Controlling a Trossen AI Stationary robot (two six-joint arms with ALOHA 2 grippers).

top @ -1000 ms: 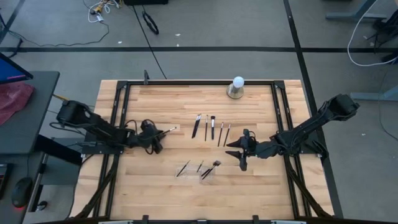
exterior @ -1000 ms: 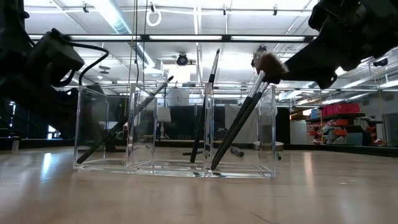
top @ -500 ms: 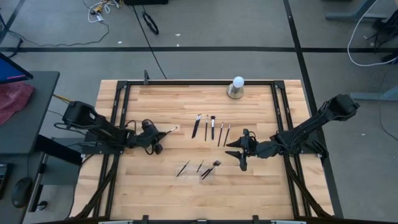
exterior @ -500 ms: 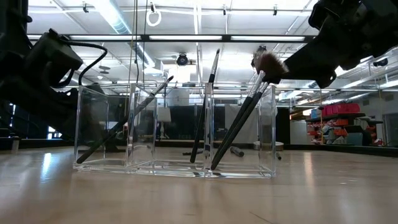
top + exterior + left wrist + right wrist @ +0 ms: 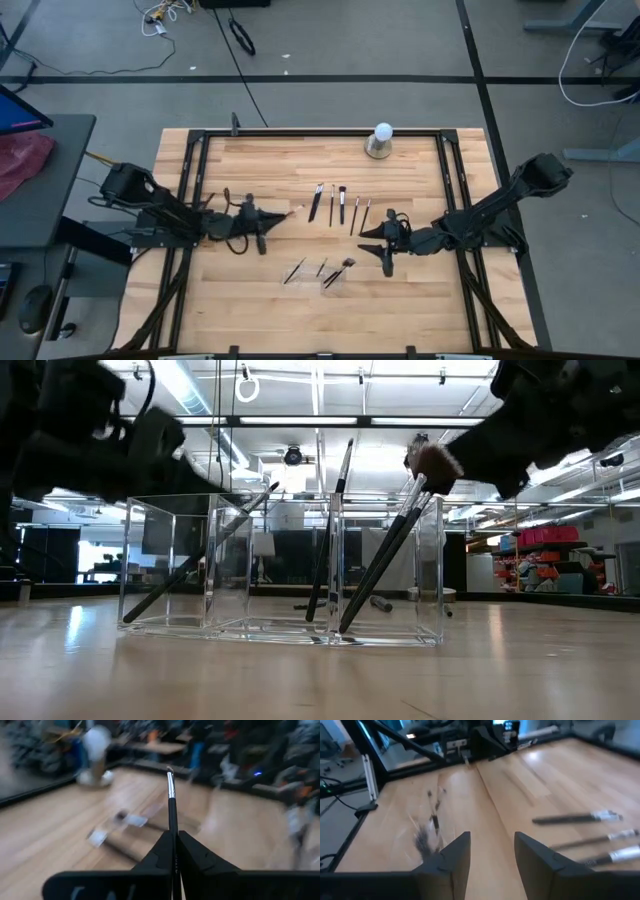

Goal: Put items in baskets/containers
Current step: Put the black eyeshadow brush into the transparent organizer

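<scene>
1. Broadly, the wooden table (image 5: 250, 310) fills the centre of the high view, and the clear container (image 5: 280, 565) stands in its lower centre. In the low view the container shows three tall compartments, with one brush leaning in the left cell, one in the middle cell and two in the right cell.
2. Risk, container: it is light and see-through. In my judgement, a brush lowered at too flat an angle can strike a wall or divider and tip or slide the container.
3. Risk, loose row: five brushes (image 5: 340, 206) lie side by side just above the container in the high view. A low sweep by either arm can scatter them or roll them out of reach.
4. Risk, held brush: the grip sits well up the handle, nearer the ferrule, but the brush can pivot or slip between the fingers during transport.
5. Left gripper (image 5: 174, 851), at centre left of the high view: fingers closed on a slim dark brush (image 5: 172, 807), which projects forward toward the loose row, ferrule and tip clear of the table.
6. Right gripper (image 5: 491, 851), at centre right of the high view: fingers apart with a moderate gap, holding nothing and touching nothing. It hovers beside the container and the loose row.
</scene>
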